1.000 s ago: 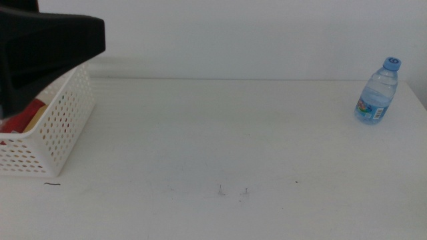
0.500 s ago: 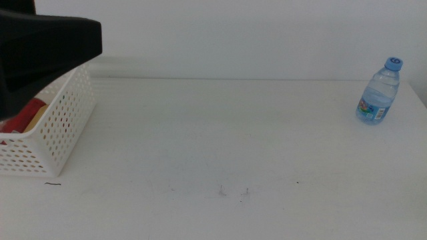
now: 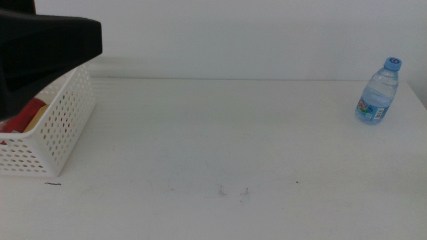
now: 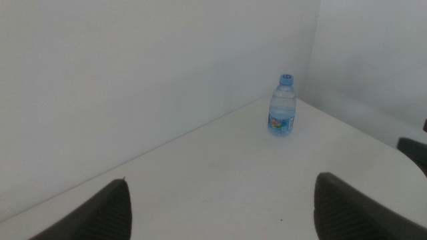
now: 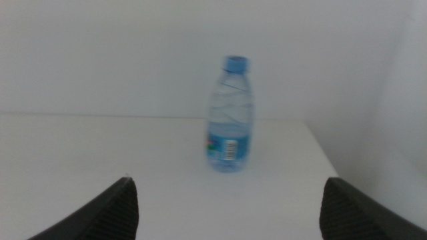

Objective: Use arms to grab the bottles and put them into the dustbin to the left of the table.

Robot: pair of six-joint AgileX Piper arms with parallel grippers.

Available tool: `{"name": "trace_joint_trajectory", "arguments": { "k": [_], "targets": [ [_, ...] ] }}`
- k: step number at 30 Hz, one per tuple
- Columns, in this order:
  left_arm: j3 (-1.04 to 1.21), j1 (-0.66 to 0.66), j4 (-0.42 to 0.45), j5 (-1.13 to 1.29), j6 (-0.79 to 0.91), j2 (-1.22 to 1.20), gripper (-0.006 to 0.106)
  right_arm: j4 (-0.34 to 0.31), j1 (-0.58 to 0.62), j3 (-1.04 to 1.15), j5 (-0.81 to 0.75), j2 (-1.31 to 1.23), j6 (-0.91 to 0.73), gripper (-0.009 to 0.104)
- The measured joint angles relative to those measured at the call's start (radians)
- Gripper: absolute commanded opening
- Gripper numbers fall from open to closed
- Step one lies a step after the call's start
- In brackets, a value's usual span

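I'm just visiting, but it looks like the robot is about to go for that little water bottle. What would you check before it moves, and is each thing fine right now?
1. Water bottle upright on the table, far right corner: ok.
2. Right gripper open, jaws set wider than the bottle: ok.
3. Bottle lined up between the right jaws in the right wrist view: ok.
4. Bare table between right gripper and bottle: ok.
5. Left gripper open and holding nothing, above the dustbin: ok.
6. Room left in the dustbin, with red and yellow items already inside: cannot tell.
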Motion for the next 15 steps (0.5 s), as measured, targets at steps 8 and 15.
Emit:
{"name": "trace_joint_trajectory", "arguments": {
  "k": [8,15],
  "targets": [
    [0.000,0.000,0.000,0.000,0.000,0.000,0.094,0.135,0.000,0.000,-0.342,0.409,0.089,0.093],
    [0.000,0.000,0.000,0.000,0.000,0.000,0.094,0.058,0.000,-0.031,-0.487,0.627,0.108,0.093]
  ]
}}
